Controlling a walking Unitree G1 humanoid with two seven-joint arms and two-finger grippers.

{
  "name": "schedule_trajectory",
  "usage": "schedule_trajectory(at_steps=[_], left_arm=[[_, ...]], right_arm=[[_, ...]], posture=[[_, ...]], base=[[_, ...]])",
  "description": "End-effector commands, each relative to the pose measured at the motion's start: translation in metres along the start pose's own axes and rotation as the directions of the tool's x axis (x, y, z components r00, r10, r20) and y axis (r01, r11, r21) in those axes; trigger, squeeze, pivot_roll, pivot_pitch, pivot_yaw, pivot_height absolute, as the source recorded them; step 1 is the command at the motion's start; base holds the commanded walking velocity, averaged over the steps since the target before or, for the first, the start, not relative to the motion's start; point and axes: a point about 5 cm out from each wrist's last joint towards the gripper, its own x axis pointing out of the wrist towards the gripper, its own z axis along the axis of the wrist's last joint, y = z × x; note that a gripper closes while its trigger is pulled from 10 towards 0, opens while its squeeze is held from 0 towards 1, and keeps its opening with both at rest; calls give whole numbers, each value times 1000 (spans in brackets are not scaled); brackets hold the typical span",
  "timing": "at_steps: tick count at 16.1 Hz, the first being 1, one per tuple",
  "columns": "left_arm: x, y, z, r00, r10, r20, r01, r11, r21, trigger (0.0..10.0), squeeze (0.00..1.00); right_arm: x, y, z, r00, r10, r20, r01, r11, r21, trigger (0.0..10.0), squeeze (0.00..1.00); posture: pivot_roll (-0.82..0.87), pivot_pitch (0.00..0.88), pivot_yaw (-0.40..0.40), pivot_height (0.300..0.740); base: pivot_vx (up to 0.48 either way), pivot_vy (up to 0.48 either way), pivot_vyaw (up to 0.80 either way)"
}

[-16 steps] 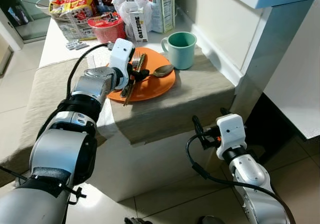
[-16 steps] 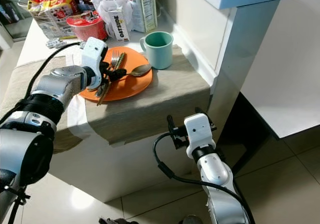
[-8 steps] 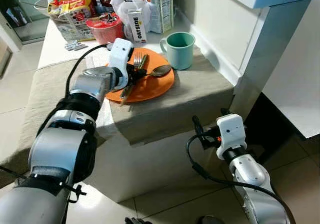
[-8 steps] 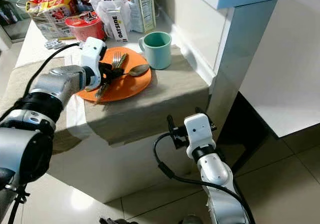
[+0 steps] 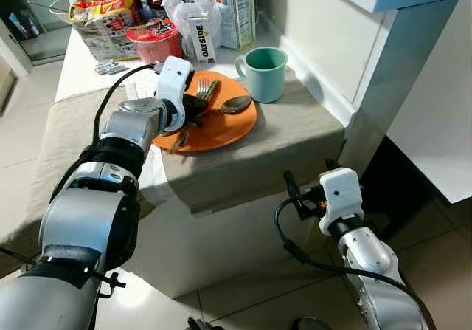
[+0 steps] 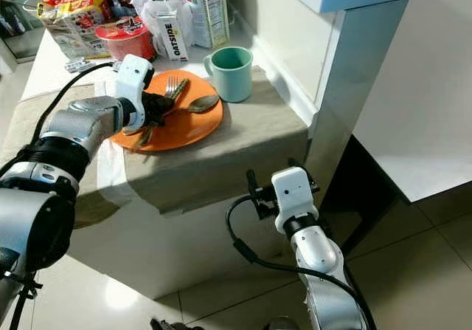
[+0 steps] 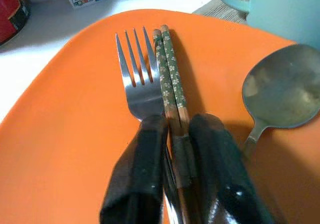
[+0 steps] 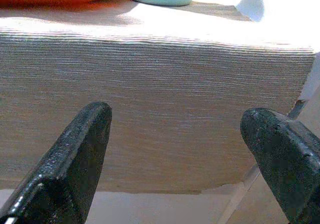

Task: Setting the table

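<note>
An orange plate [image 5: 221,123] sits flat on a beige cloth [image 5: 258,153] draped over the desk's corner. On the plate lie a silver fork [image 7: 137,86], tines pointing away from the robot, and just beside it, touching, a pair of chopsticks [image 7: 170,78] with green flowered upper ends and brown shafts, side by side and parallel to the fork. A silver spoon [image 7: 282,91] rests bowl-up on the plate, its handle crossing the chopsticks. A mint-green mug [image 5: 266,71] stands upright on the cloth just beside the plate's rim, handle turned toward the plate.
</note>
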Motion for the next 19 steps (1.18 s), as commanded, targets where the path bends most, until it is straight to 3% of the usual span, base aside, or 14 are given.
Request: schedule_trajectory(at_steps=[1,4,5,8,16,19], left_arm=[[2,-1,-38,990,0,-144,-6,999,-38,0,0],[-1,4,-16,998,14,-63,-19,997,-81,0,0],[-3,5,1,1000,-7,-12,6,996,-92,0,0],[-7,3,20,999,-26,42,30,995,-94,0,0],[-18,5,39,995,-26,100,33,997,-69,0,0],[-23,4,44,993,-30,111,31,999,-8,0,0]], right_arm=[[1,1,1,1000,1,1,-1,1000,-1,10000,0],[1,1,1,1000,-2,0,2,1000,-1,10000,0],[0,1,1,1000,-3,-2,3,1000,-1,10000,0],[0,1,1,1000,-3,-3,3,1000,0,10000,0],[1,1,-1,1000,2,-7,-2,1000,-4,10000,0],[1,1,-2,1000,5,-9,-5,1000,-6,10000,0]], posture=[[-152,82,118,740],[-154,88,120,740],[-153,90,120,740],[-148,91,119,740],[-146,88,117,740],[-140,88,114,740]], base=[[0,0,0],[0,0,0],[0,0,0],[0,0,0],[0,0,0],[0,0,0]])
